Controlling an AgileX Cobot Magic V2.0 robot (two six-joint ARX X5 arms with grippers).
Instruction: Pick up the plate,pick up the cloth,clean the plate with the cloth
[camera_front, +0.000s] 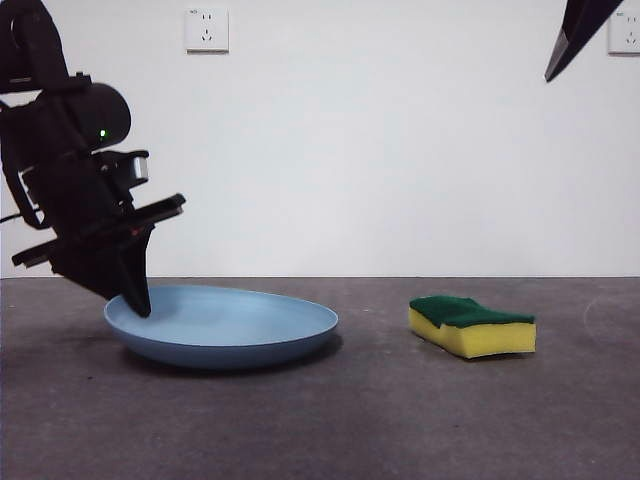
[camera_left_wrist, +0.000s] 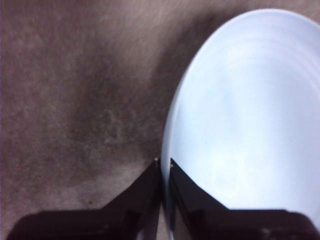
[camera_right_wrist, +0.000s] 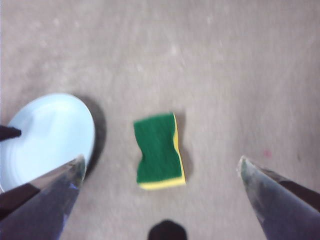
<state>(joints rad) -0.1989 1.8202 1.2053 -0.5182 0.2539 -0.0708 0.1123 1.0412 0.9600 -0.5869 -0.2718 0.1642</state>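
Observation:
The light-blue plate (camera_front: 225, 325) lies on the table at the left, its left side tipped slightly up. My left gripper (camera_front: 138, 300) is shut on the plate's left rim; the left wrist view shows the two jaws pinching the rim (camera_left_wrist: 167, 165) of the plate (camera_left_wrist: 250, 110). The cloth, a yellow sponge with a green top (camera_front: 472, 325), lies flat on the table to the right of the plate. My right gripper (camera_right_wrist: 160, 165) is open and empty, high above the sponge (camera_right_wrist: 159, 150); only its black tip (camera_front: 575, 35) shows in the front view.
The dark grey table (camera_front: 400, 420) runs back to a white wall with two sockets (camera_front: 206, 30). In the right wrist view the plate (camera_right_wrist: 50, 135) lies apart from the sponge, with the left jaw tip on its rim.

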